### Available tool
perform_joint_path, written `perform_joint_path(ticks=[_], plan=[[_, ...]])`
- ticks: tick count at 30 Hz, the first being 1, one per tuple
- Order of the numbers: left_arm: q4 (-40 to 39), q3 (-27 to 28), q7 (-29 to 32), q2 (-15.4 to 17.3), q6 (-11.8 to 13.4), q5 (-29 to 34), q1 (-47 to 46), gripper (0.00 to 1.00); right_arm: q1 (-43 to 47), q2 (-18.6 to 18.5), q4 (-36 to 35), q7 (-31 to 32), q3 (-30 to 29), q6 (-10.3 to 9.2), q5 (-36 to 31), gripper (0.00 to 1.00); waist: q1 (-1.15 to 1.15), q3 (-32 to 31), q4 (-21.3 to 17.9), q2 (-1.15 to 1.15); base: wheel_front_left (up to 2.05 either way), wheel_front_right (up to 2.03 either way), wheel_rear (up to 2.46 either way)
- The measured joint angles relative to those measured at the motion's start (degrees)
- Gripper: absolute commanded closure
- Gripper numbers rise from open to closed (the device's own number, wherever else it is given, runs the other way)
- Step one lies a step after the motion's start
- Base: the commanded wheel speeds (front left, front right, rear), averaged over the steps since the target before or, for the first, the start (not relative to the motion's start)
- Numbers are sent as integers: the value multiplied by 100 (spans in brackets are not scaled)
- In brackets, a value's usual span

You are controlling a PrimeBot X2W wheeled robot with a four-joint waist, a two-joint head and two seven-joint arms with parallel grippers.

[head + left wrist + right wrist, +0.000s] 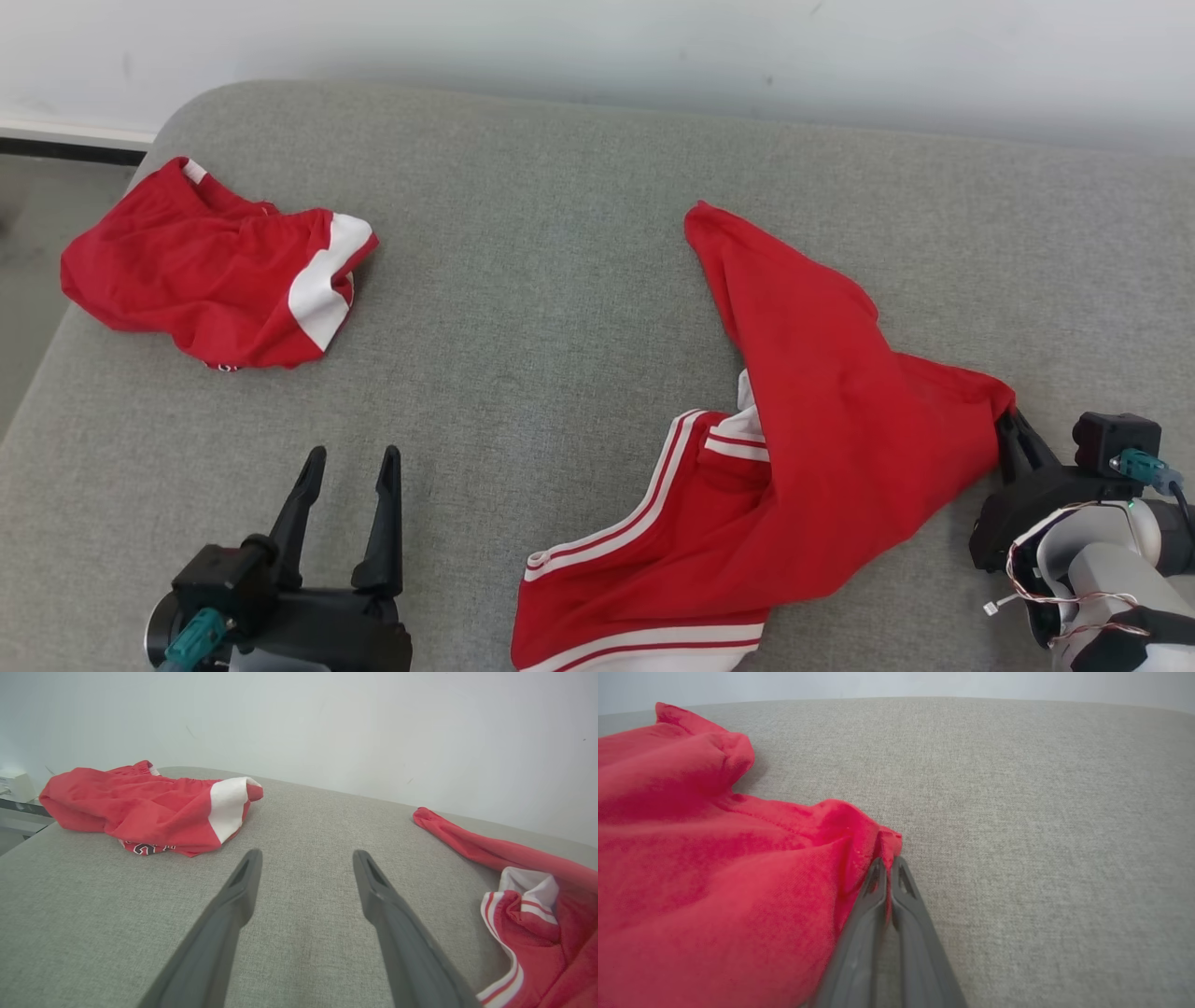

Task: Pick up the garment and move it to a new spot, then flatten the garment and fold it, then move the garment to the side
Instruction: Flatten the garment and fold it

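A red garment with white-striped trim lies rumpled on the right half of the grey cushion. My right gripper is shut on its right corner, and the right wrist view shows the red cloth pinched between the closed tips of that gripper. My left gripper stands open at the lower left with nothing between its fingers, hovering over bare cushion. In the left wrist view the garment's striped edge lies to the right of the open gripper.
A second red garment with a white band lies bunched at the cushion's far left corner, also seen as a heap in the left wrist view. A pale wall runs behind the cushion. The floor drops off at the left.
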Motion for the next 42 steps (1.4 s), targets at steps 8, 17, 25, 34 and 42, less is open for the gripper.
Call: perform_joint_path(ticks=[8,17,25,34,42], plan=[[26,77,0,1,16,3,232,0,413,-97,-677,-14,-118,0,316,100,0,-231,-191,0,0,0,0],[1,67,0,-1,45,-23,330,0,1969,-344,-2548,325,-650,0,917,100,0,-503,-622,0,0,0,0],[9,111,0,0,42,-21,389,0,3180,59,-4085,1035,-1519,0,873,64,0,-613,-765,0,0,0,0],[27,243,0,0,15,43,569,0,3468,614,-5392,798,-1820,0,14,0,0,-827,-851,0,0,0,0],[-14,411,0,0,4,122,686,0,3649,862,-6252,441,-1287,0,-460,0,0,-1040,-1006,-1,0,0,0]])
